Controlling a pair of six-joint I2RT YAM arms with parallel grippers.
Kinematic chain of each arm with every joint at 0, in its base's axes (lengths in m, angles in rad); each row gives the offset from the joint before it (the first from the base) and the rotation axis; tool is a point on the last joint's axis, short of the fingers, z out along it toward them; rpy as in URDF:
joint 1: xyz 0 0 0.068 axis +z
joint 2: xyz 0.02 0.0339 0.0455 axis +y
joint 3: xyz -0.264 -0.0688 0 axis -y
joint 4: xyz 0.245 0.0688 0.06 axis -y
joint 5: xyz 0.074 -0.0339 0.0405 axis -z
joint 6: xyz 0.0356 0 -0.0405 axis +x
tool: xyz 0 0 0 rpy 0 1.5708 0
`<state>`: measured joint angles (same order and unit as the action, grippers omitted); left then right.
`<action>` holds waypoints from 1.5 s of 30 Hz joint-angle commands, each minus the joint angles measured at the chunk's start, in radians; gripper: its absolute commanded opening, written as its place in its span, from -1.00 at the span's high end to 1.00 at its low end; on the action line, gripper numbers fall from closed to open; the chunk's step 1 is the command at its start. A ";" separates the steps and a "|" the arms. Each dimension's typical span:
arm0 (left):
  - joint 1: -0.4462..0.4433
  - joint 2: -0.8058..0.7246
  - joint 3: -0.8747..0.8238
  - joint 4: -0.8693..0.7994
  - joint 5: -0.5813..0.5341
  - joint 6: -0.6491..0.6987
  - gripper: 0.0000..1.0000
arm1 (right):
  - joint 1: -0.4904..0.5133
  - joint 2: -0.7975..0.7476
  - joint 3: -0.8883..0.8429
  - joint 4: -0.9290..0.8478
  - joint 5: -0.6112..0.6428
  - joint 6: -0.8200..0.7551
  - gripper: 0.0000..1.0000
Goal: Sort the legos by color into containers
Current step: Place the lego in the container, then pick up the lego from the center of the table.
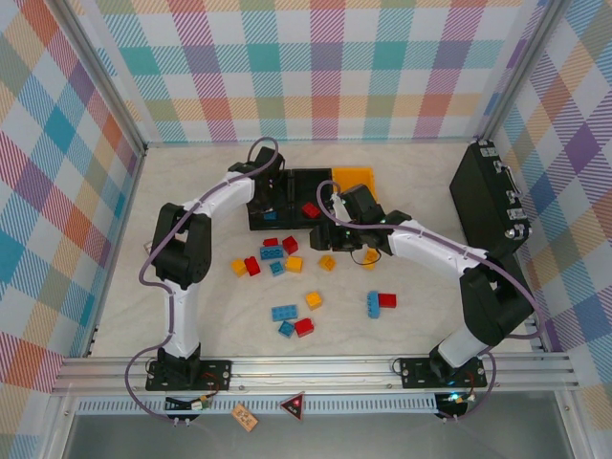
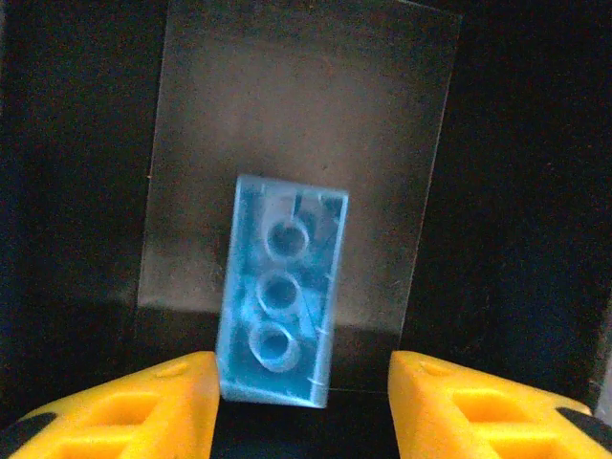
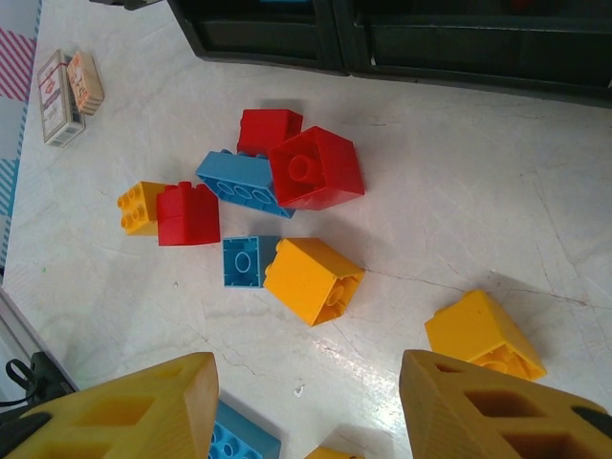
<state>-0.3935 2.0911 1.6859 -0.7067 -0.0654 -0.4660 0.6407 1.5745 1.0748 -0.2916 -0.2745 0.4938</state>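
White bench [image 1: 421,277] ringed by plaid walls, large black latched case [image 1: 488,201] at the right edge. Row of three joined bins at the back: two black, plus a yellow-orange bin [image 1: 356,178], with a red brick [image 1: 310,209] inside the middle black bin [image 1: 304,182].

Left tool [image 2: 304,387] lowered into the leftmost black bin [image 2: 516,239], jaws parted wider than the pale blue brick [image 2: 279,296] down between them. Brick hollow side up, long axis pointing away from the tool. Near corner at the left finger, contact unclear, open gap on the other side.

Right tool [image 3: 308,402] hovering over loose legos [image 1: 287,260] on the bench, jaws wide, nothing held. Yellow-orange brick [image 3: 313,279] just ahead, slightly left of centre; another yellow-orange brick [image 3: 485,335] by the right finger. Probably the next pick, for the right arm, the nearer one.
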 commanded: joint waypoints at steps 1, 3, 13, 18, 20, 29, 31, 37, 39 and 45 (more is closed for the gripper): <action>0.007 -0.022 0.027 -0.024 -0.003 0.008 -0.10 | -0.003 -0.007 0.003 -0.006 0.017 -0.001 -0.07; 0.007 -0.039 0.028 -0.028 0.001 0.013 -0.11 | -0.003 -0.009 0.014 -0.023 0.026 -0.009 -0.07; -0.003 -0.181 -0.076 0.015 0.088 0.030 -0.12 | -0.012 -0.049 0.025 -0.114 0.125 -0.011 -0.11; -0.022 -0.236 -0.133 0.039 0.141 0.056 -0.13 | -0.023 -0.082 0.013 -0.187 0.224 0.019 -0.17; -0.032 -0.264 -0.160 0.050 0.157 0.057 -0.14 | -0.041 -0.098 -0.001 -0.206 0.254 0.035 -0.19; -0.105 -0.376 -0.309 0.147 0.243 0.044 -0.15 | -0.111 -0.108 -0.027 -0.311 0.379 0.095 -0.19; -0.117 -0.391 -0.346 0.168 0.260 0.031 -0.16 | -0.121 -0.098 -0.033 -0.317 0.391 0.102 -0.24; -0.166 -0.436 -0.478 0.290 0.340 -0.021 -0.18 | -0.128 -0.020 -0.040 -0.337 0.418 0.143 -0.27; -0.181 -0.435 -0.495 0.300 0.363 -0.025 -0.18 | -0.128 0.005 -0.048 -0.326 0.423 0.159 -0.27; -0.210 -0.438 -0.528 0.293 0.375 -0.013 -0.18 | -0.128 0.083 -0.049 -0.312 0.429 0.188 -0.26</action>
<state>-0.5953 1.6878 1.1755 -0.4377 0.2798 -0.4747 0.5152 1.6344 1.0393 -0.5953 0.1333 0.6460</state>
